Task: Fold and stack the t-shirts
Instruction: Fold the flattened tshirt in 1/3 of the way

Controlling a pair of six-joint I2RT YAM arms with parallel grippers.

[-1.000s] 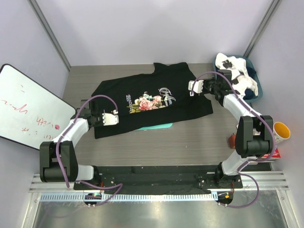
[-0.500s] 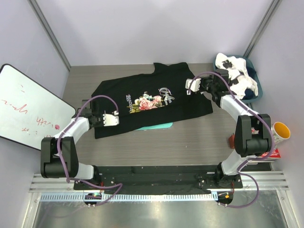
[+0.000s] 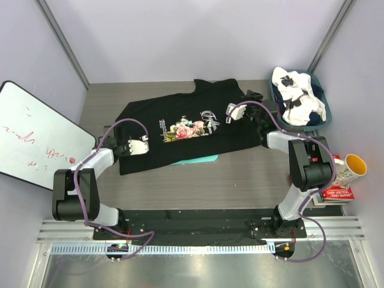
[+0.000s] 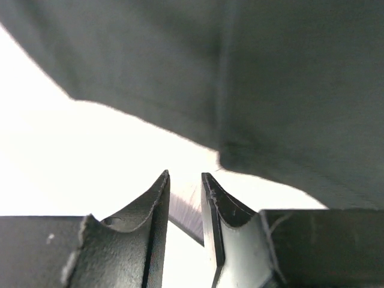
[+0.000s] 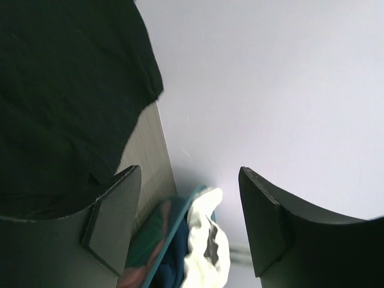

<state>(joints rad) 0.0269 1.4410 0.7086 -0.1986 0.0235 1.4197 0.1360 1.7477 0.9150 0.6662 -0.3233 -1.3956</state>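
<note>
Flattening looks finished on the black cloth t-shirt with pink-rose print (image 3: 180, 114), spread mid-tabletop (image 3: 258, 174) (the white black-patched t-shirt (image 3: 297, 99) waits far right), so the wide, empty right gripper (image 3: 235, 111) and slit-narrow, empty left gripper (image 3: 139, 146) should next pinch its edges.

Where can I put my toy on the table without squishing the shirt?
The bare strip of table between the black shirt and the arm bases is free, also the back left corner behind the shirt. The right side is crowded: bin, cup, right arm.
</note>
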